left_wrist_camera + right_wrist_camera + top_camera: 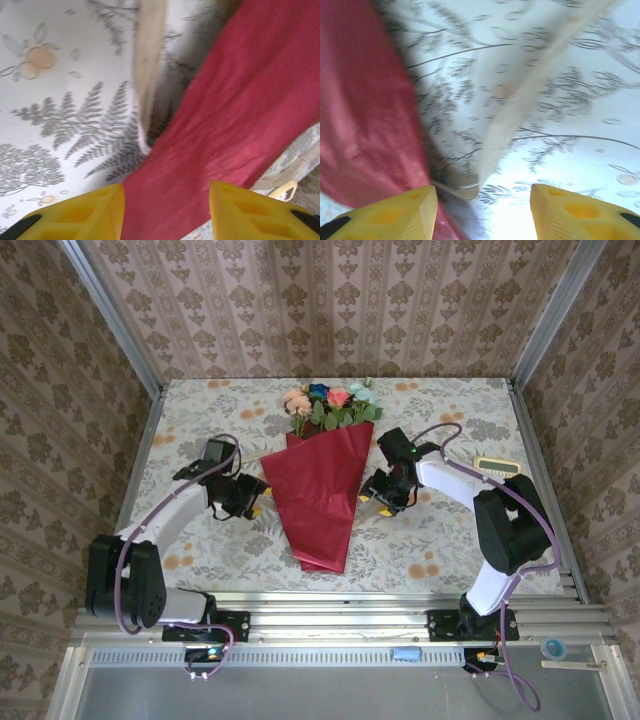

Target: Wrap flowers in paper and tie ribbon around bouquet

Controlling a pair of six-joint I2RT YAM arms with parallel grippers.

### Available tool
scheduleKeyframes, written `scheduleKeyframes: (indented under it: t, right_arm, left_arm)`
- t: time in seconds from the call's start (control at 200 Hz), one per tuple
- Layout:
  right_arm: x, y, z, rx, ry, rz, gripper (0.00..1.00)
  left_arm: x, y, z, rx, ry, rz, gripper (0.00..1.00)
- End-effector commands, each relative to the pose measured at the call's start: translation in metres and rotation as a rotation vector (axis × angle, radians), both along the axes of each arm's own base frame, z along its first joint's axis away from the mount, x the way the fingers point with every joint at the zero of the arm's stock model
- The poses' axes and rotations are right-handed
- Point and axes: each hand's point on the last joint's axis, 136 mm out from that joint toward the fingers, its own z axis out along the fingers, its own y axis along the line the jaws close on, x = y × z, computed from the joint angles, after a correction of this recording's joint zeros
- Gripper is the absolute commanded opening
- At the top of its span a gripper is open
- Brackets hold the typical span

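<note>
Left claw [165, 200], right claw [484, 200]: parted, clamped on nothing. Between them, bouquet [320, 490] flat on surface [200, 420]; ribbon [530, 90] loose just ahead of each. Risk: pinching paper [225, 110] along with ribbon, dragging wrap open.

You have 1 bouquet [322, 475]: 1 sheet of red paper [315, 510] and 4 flower heads [330, 398], 1 pink, 1 blue, 1 red, 1 teal. You also have 1 ribbon [147, 65], 1 left gripper [257, 509] and 1 right gripper [374, 503], with 2 yellow fingers [75, 220] each.
</note>
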Motion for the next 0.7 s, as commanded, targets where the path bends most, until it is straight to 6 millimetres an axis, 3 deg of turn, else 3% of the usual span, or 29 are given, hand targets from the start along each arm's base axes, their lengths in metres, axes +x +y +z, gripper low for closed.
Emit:
scheduleKeyframes:
  t: [0.0,0.175,0.285,0.44,0.695]
  right_arm:
    - [-0.001,-0.018,-0.008,-0.102,0.059,-0.166,0.51]
    - [0.032,-0.008,-0.017,-0.125,0.093,-0.217,0.49]
    - [0.026,-0.003,-0.026,-0.142,0.157,-0.22,0.44]
    - [0.009,-0.013,-0.038,-0.178,0.196,-0.28,0.43]
    - [0.015,-0.025,-0.019,-0.223,0.127,-0.322,0.46]
  left_arm:
    - [-0.003,0.005,-0.007,-0.005,0.021,0.063,0.47]
    - [0.009,0.013,-0.021,0.007,0.059,0.118,0.48]
    - [0.018,0.023,-0.028,0.011,0.071,0.175,0.48]
    - [0.03,0.032,-0.03,0.038,0.088,0.198,0.48]
    - [0.043,0.051,-0.034,0.095,0.114,0.221,0.48]
